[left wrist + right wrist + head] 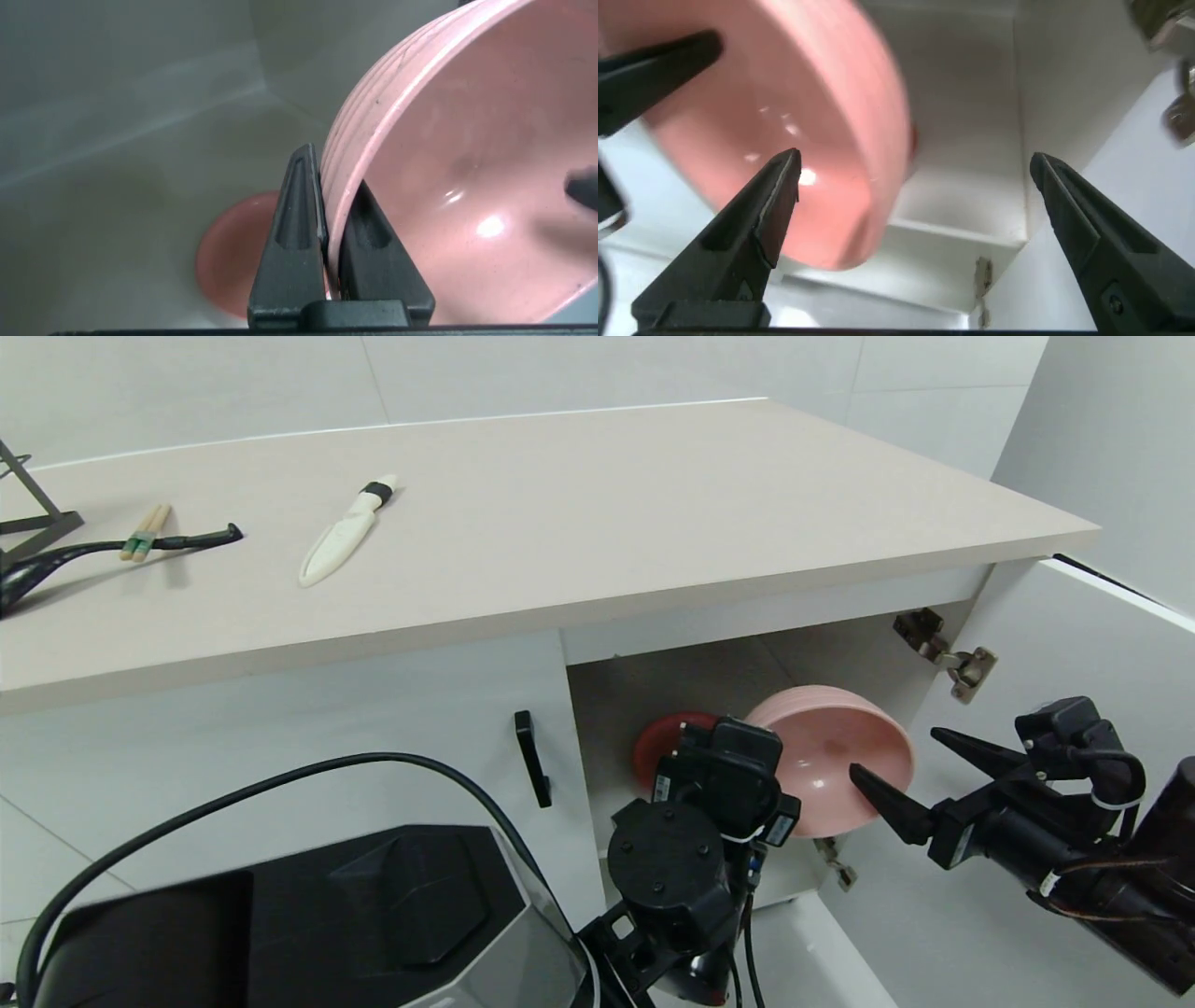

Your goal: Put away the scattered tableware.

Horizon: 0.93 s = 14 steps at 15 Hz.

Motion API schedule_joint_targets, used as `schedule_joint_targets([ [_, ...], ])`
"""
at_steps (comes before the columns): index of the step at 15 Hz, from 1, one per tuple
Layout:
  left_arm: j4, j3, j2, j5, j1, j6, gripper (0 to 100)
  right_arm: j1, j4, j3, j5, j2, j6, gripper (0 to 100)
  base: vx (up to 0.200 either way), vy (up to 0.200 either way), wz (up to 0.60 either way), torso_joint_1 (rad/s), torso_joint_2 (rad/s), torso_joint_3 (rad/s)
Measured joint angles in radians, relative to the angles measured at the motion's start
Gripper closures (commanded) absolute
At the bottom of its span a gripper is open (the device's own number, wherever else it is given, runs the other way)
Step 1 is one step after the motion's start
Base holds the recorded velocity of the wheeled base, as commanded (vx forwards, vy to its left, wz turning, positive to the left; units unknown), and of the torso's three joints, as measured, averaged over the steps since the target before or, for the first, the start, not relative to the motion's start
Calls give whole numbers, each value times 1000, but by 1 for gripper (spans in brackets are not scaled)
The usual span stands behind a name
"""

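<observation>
- Found the pink bowl [831, 756] inside the open cabinet [672, 681] under the bench [607, 504], tilted up on its edge, with the hollow side turned toward the open door [1074, 644].
- Noted its look: pale pink, glossy inside with small light spots, fine ridges running around the outer wall, thick rounded rim.
- Saw the left claw [329, 177] pinching the bowl's rim, with one finger on the ridged outside and the other on the smooth inside.
- Saw the right claw [894, 751] spread wide just in front of the bowl, holding nothing; could not tell about any touching between its nearer fingertip and the bowl.
- Noticed a red dish [658, 742] deeper in the cabinet, behind the bowl.
- Noticed on the bench, well apart from the cabinet opening, a cream knife [345, 537] and a pair of chopsticks [145, 532] lying across a black handle [201, 539].
</observation>
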Motion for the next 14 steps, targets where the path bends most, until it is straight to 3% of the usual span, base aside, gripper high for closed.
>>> schedule_joint_targets([
  [5,0,-27,-3,0,0,0,100,-18,1,-9,0,1,-7,0,0,0,0,0,0,0],
  [6,0,-30,-4,0,0,0,100,-18,1,-10,0,-1,-8,100,0,0,0,0,0,0],
  [12,-1,-33,-5,1,-17,-2,100,-10,1,-20,-2,-23,-13,100,0,0,0,0,0,0],
  [13,-1,-32,-6,0,-18,-3,0,-10,1,-20,-2,-23,-13,100,0,0,0,0,0,0],
  [14,1,-26,-8,-4,-22,-4,0,-9,0,-22,-2,-23,-13,100,0,0,0,0,0,0],
])
